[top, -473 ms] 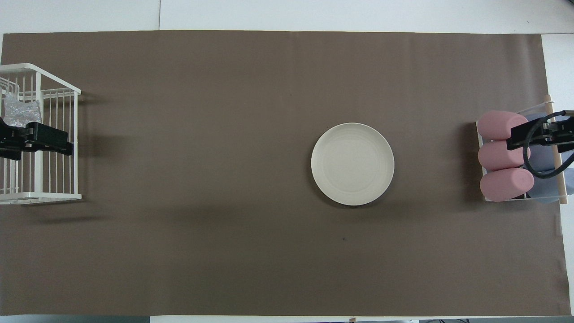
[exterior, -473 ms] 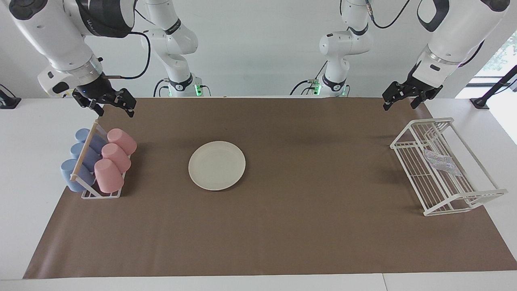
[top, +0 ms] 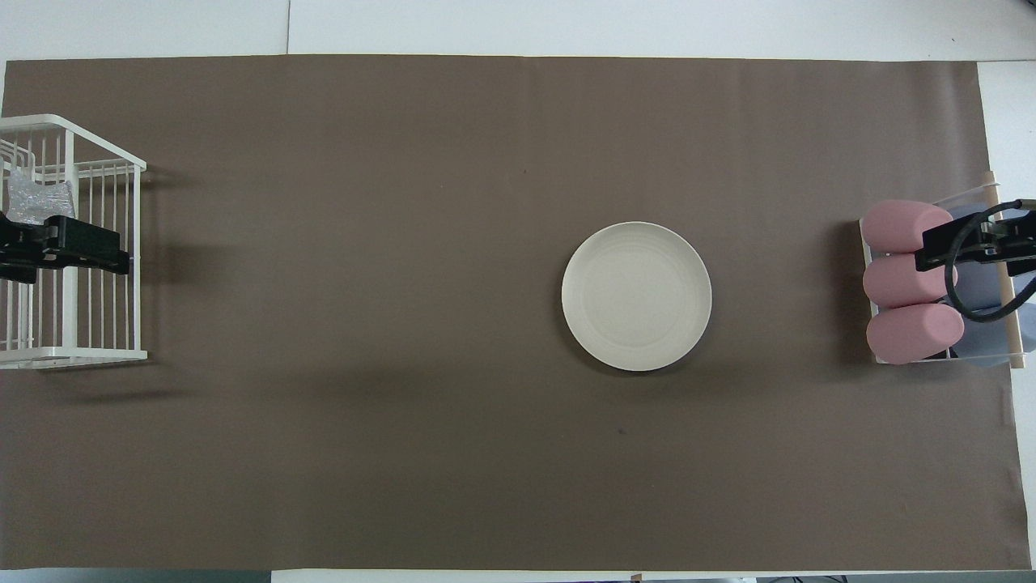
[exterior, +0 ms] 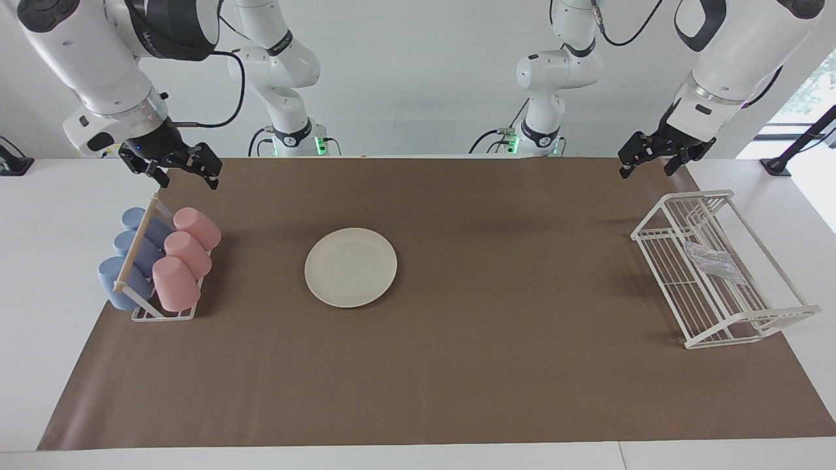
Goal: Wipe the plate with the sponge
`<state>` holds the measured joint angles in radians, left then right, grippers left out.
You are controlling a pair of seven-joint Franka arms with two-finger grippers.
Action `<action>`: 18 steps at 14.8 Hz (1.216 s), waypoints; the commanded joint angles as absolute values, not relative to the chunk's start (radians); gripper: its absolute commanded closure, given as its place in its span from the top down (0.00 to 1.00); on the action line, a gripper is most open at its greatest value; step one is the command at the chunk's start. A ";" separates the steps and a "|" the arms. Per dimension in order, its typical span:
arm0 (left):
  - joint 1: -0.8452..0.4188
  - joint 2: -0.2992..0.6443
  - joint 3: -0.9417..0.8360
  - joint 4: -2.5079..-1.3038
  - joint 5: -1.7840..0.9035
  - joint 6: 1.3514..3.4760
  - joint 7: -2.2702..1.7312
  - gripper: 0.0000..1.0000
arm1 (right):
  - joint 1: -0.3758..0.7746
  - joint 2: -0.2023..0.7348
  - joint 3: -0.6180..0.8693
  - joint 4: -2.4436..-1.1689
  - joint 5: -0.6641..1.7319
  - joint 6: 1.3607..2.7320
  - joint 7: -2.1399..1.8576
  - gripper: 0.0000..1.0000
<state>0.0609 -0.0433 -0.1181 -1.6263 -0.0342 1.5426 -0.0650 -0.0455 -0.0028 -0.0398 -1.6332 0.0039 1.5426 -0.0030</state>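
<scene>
The cream-white plate (exterior: 351, 267) (top: 637, 296) lies flat on the brown mat, a little toward the right arm's end. The silvery mesh sponge (exterior: 715, 262) (top: 36, 198) rests inside the white wire rack (exterior: 659, 288) (top: 73, 353) at the left arm's end. My left gripper (exterior: 646, 171) (top: 61, 247) hangs open in the air over the rack, holding nothing; seen from overhead it sits just beside the sponge. My right gripper (exterior: 187, 183) (top: 971, 243) hangs open and empty over the cup holder.
A small holder with pink cups (exterior: 186, 254) (top: 906, 283) and blue cups (exterior: 130, 254) lying on their sides stands at the right arm's end. The brown mat (exterior: 490, 365) covers most of the white table.
The left gripper has barely moved over the rack. The right arm has barely shifted. Plate and sponge have not moved.
</scene>
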 commanded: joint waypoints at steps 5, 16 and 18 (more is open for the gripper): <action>0.051 -0.075 -0.121 -1.669 0.078 1.585 -0.061 1.00 | -0.057 -0.028 -0.037 -1.664 -0.005 1.566 0.134 1.00; -0.015 0.187 -0.124 -1.686 0.794 1.773 -0.163 1.00 | -0.043 -0.035 0.129 -1.663 0.000 1.542 1.033 1.00; -0.014 0.210 -0.124 -1.687 0.802 1.802 -0.222 1.00 | -0.043 -0.037 0.211 -1.661 0.000 1.543 1.205 1.00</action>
